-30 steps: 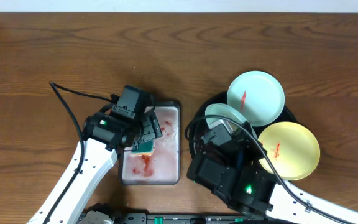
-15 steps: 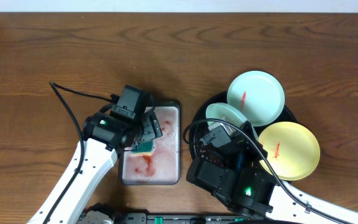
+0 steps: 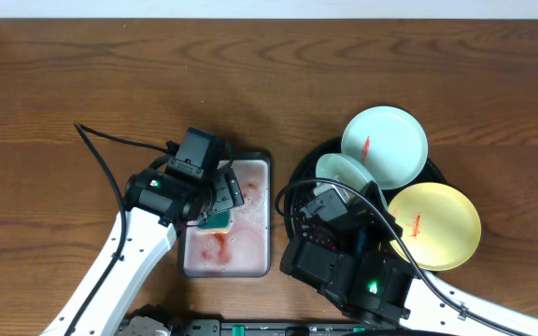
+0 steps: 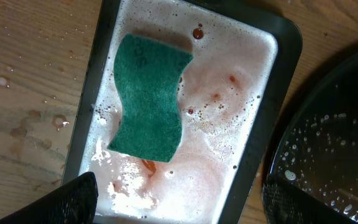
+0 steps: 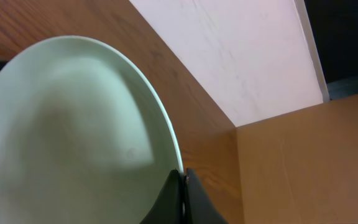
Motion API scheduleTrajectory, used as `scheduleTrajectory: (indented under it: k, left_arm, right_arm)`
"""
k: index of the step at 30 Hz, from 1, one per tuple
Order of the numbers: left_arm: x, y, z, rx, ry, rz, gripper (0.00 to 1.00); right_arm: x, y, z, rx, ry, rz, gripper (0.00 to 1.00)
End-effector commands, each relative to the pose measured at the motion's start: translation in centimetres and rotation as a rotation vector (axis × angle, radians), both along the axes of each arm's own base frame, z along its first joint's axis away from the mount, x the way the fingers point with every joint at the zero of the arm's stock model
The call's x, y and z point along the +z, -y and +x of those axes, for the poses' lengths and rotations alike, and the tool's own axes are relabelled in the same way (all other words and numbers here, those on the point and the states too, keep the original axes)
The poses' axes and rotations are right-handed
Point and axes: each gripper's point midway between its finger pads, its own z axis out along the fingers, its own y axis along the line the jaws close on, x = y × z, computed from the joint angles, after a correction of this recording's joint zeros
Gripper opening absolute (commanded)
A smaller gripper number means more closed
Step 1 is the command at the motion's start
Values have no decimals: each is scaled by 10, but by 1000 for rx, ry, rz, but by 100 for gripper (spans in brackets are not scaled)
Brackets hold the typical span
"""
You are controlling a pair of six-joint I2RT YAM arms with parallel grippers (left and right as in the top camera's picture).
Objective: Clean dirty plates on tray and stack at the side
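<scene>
My right gripper (image 5: 183, 186) is shut on the rim of a pale mint-white plate (image 5: 73, 137), held tilted over the left part of the black tray (image 3: 299, 179); the plate also shows in the overhead view (image 3: 342, 172). A second mint-white plate (image 3: 385, 147) with a red smear and a yellow plate (image 3: 434, 225) with a red smear rest on the tray. My left gripper (image 4: 179, 205) is open above the grey pan (image 4: 286, 68), over a green sponge (image 4: 149, 98) lying in pinkish foamy water.
The grey metal pan (image 3: 267, 217) of soapy water stands left of the tray. A black cable (image 3: 110, 149) loops from the wrist of my left arm back along the arm. Water drops lie on the wood (image 4: 30, 118) beside the pan.
The plate in my right gripper has shifted slightly to the right over the tray. The left arm has not moved.
</scene>
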Motion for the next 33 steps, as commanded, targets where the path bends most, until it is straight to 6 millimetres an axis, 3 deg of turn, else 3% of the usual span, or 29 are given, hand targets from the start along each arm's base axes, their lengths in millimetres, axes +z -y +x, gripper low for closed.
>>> scheduleTrajectory:
  k: [1,33]
  left_arm:
    - [-1,-2,0,-4,-5,11,85]
    - [-1,-2,0,-4,-4,11,85]
  right_arm:
    - [16,-1,1,-7,52,13,1]
    - [16,1,0,-13,52,22,1]
